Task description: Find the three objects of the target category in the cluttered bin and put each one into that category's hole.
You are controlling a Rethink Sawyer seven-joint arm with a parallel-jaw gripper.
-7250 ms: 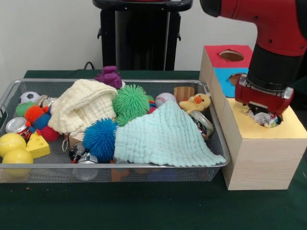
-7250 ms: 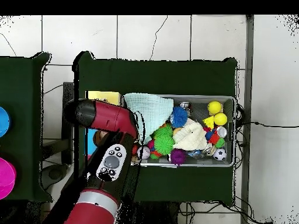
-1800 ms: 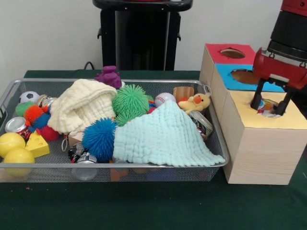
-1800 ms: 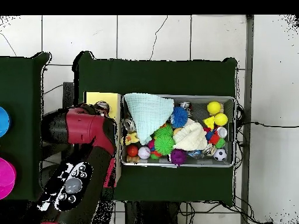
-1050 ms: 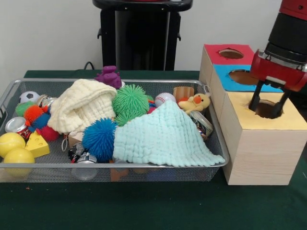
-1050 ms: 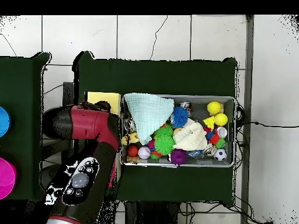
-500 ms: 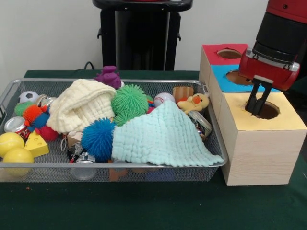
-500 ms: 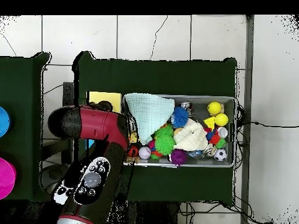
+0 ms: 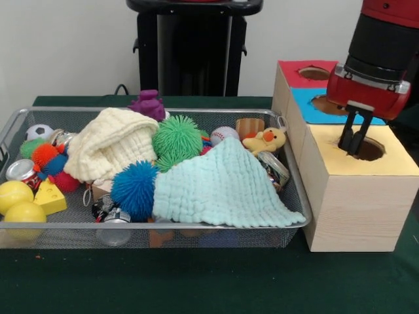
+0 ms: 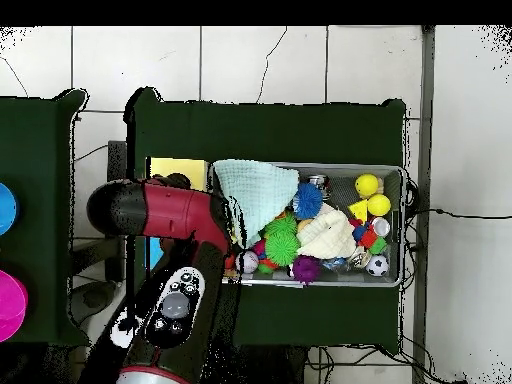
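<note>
Claw: we see the red and black arm's gripper (image 9: 354, 140) reaching down into the round hole in the yellow top (image 9: 364, 149) of the pale wooden sorting box (image 9: 353, 203), its two dark fingers pressed together and holding nothing.
Task's things: we judge the remaining targets lie in the wire mesh bin (image 9: 298, 219), which category we cannot tell; candidates include the small metal can (image 9: 23, 171) at the bin's end farthest from the box.
Key relation: in the front view the bin sits to the left of the claw and lower, its long axis running away from the box.
Cover: the mint green knitted cloth (image 9: 219, 186) and the cream knitted cloth (image 9: 111, 152) drape over much of the clutter, likely hiding things.
Surface and room: dark green tablecloth (image 9: 209, 278); box and bin touch, so we expect little sideways clearance.
</note>
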